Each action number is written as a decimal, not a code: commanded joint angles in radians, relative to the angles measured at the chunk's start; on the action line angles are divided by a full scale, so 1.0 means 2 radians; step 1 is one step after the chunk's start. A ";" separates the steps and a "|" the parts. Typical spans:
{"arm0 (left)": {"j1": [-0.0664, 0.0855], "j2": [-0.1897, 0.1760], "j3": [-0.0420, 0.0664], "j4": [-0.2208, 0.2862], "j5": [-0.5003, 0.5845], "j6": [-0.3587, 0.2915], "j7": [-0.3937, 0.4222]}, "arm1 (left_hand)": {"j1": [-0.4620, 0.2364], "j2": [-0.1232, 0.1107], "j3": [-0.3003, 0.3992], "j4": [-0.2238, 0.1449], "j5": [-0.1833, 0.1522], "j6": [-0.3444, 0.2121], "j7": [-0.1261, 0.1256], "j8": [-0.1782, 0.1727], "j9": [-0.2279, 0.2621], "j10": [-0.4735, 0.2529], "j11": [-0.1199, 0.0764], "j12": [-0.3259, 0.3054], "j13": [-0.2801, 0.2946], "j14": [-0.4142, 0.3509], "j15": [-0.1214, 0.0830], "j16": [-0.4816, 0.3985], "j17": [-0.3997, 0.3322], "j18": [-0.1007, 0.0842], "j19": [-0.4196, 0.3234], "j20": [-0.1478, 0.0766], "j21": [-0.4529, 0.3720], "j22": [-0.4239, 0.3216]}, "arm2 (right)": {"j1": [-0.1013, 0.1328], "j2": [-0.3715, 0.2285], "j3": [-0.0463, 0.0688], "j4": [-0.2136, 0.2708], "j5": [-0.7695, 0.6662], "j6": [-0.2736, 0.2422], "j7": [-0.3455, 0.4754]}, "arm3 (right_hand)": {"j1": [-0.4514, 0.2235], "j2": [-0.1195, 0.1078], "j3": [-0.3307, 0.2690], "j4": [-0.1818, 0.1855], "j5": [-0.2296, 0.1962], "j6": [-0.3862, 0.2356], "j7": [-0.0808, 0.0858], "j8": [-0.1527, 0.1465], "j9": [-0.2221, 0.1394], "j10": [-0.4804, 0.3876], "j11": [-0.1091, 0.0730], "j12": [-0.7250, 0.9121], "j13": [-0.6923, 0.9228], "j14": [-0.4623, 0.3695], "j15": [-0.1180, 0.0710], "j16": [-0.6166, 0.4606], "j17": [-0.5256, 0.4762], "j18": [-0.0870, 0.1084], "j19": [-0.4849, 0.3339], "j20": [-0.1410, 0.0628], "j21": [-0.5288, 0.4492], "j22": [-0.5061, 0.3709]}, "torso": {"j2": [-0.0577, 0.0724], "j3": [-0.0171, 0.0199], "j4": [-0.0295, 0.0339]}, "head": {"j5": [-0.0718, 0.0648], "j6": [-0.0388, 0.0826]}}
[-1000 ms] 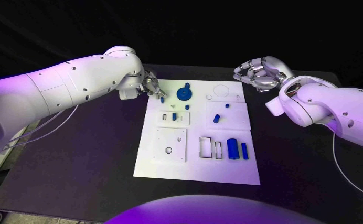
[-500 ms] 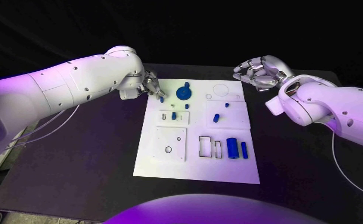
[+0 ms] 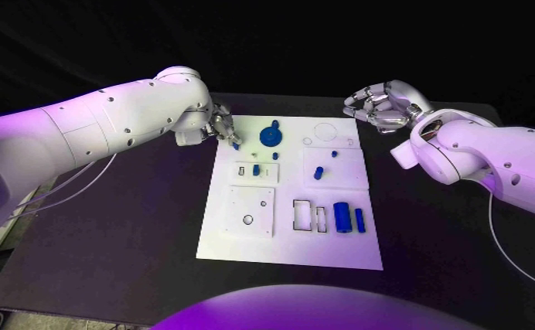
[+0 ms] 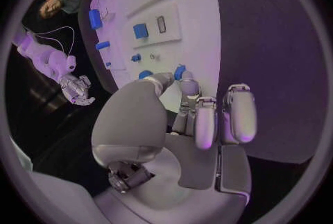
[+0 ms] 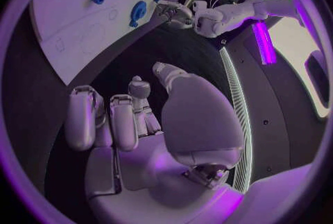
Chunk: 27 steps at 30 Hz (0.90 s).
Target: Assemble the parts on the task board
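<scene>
The white task board [image 3: 290, 249] lies in the middle of the black table. My left hand [image 3: 221, 129] hovers at its far left corner and pinches a small blue part [image 3: 235, 144] between thumb and a fingertip; the left wrist view shows that part [image 4: 180, 72] at the fingertips. On the board are a round blue disc [image 3: 271, 137], a blue peg [image 3: 319, 173], a small blue piece [image 3: 257, 170] in a raised plate, and two blue blocks [image 3: 342, 218] near the front right. My right hand [image 3: 383, 110] hangs past the far right corner, its fingers curled, holding nothing.
Empty cut-outs mark the board: a rectangular frame [image 3: 302, 216] beside the blocks and a square plate with holes [image 3: 251, 212] at the front left. Bare black table [image 3: 123, 214] lies on both sides of the board.
My left hand has edged slightly toward the board's far left corner with the small blue part. The right hand has stayed still.
</scene>
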 commanded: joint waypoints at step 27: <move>0.000 -0.066 0.004 0.083 0.088 -0.069 0.000 | -0.021 -0.033 0.187 -0.080 -0.002 -0.004 -0.004 0.051 0.033 0.024 -0.006 0.013 0.021 0.052 -0.006 0.003 0.126 -0.007 0.010 -0.005 0.013 0.030 | -0.001 0.000 0.000 -0.002 -0.004 0.008 0.003 | -0.003 0.002 0.000 0.003 0.003 -0.003 0.001 0.002 -0.001 0.003 -0.001 0.002 0.000 0.020 -0.004 -0.003 0.000 0.005 -0.002 -0.003 -0.003 0.050 | -0.002 0.0005 0.0030 | 0.003 -0.001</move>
